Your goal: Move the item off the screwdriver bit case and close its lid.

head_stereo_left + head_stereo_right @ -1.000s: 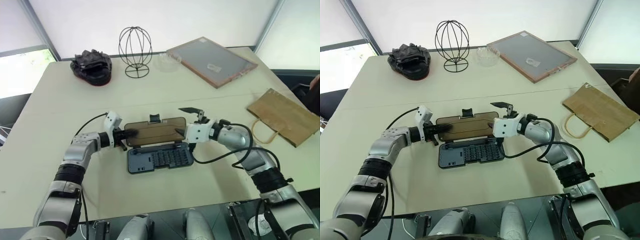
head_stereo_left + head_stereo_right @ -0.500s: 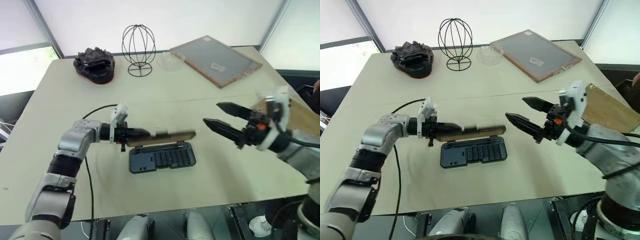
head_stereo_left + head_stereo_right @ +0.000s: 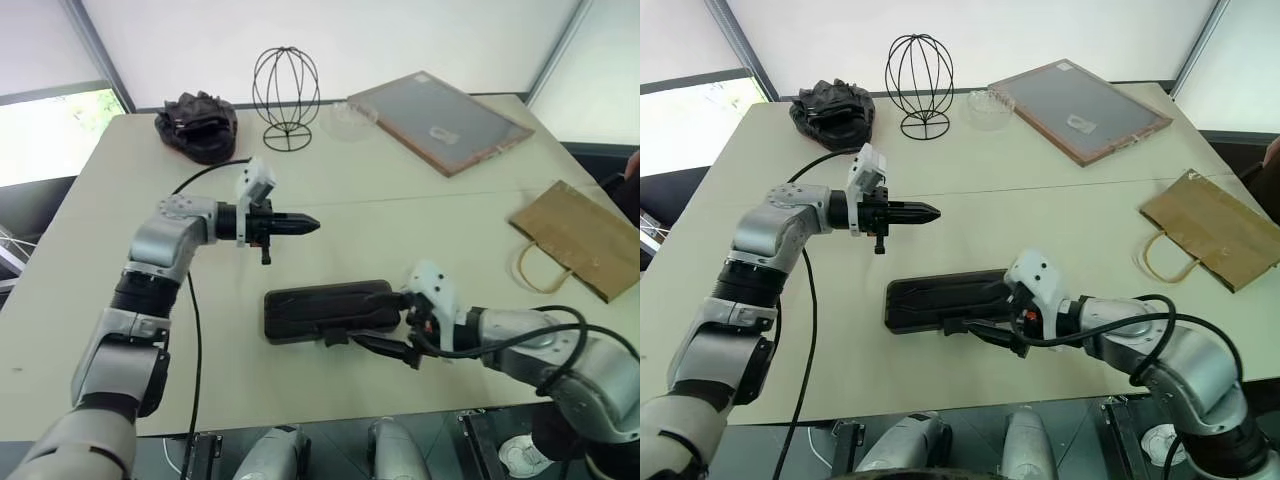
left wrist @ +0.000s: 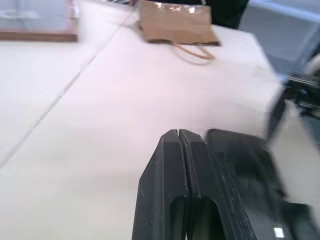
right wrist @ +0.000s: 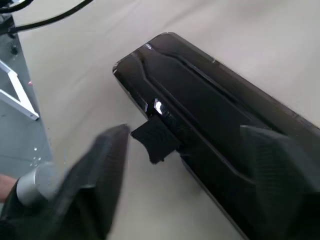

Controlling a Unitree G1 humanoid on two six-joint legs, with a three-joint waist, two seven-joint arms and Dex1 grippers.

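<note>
Folded shut now, our smoky-brown plastic lid (image 3: 325, 303) covers the rigid blue-grey screwdriver bit case (image 3: 950, 302), left fingers (image 3: 290, 226) closed empty, right fingers (image 3: 990, 334) parted astride its slick latch edge.

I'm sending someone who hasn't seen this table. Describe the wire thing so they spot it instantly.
Go to the far edge of the cream table. Between the lumpy black object and the wood-framed grey board stands the wire stand: an open, egg-shaped black cage on a ring base, the tallest thing there.

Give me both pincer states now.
Left pincer: closed, empty, above the table.
Right pincer: open, fingers either side of the case edge near its latch, not gripping.
</note>
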